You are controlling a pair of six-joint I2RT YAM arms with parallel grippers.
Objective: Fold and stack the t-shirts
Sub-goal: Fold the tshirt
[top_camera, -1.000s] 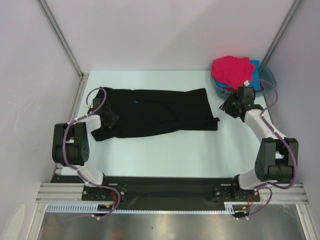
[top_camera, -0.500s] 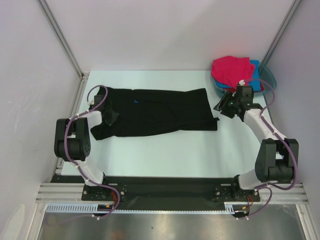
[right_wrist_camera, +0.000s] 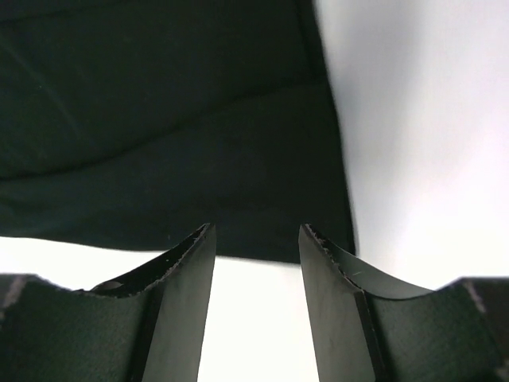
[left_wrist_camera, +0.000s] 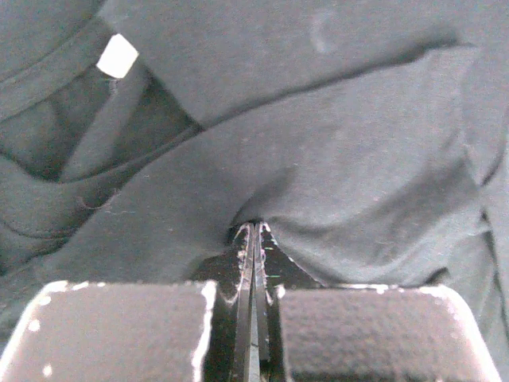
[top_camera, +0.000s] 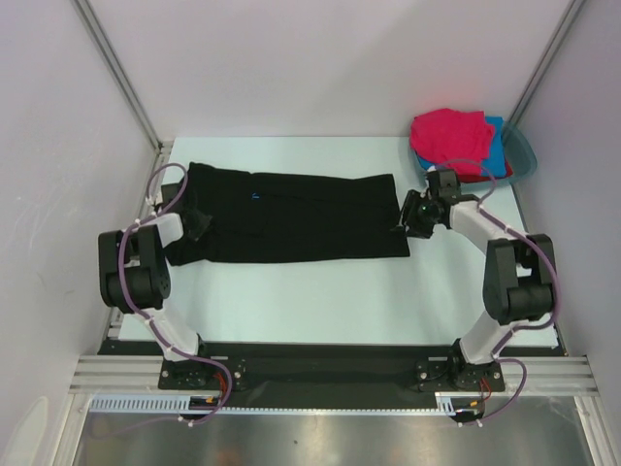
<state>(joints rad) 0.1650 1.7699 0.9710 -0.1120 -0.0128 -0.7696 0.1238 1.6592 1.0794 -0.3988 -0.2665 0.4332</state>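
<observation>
A large black t-shirt [top_camera: 291, 218] lies spread lengthwise across the pale table. My left gripper [top_camera: 196, 222] sits on its left end, and the left wrist view shows that gripper [left_wrist_camera: 253, 228] shut, with a pucker of black cloth [left_wrist_camera: 358, 159] pinched at the tips. My right gripper [top_camera: 407, 216] is at the shirt's right hem. Seen from the right wrist, this gripper [right_wrist_camera: 254, 228] is open, low over the table, its tips at the edge of the black cloth [right_wrist_camera: 159, 119] and that edge showing between the fingertips, with bare table below it. A magenta t-shirt [top_camera: 446, 131] and a blue t-shirt [top_camera: 496, 146] are piled at the back right.
The pile rests in a teal basin [top_camera: 525, 155] just behind the right arm. A white label [left_wrist_camera: 117, 56] shows inside the black shirt's collar. White walls and slanted metal posts [top_camera: 116, 73] close in the table on three sides.
My left gripper has shut on the shirt's left end and drawn it left and back. The shirt now lies straighter. My right gripper moved left from the basin to the shirt's right hem.
</observation>
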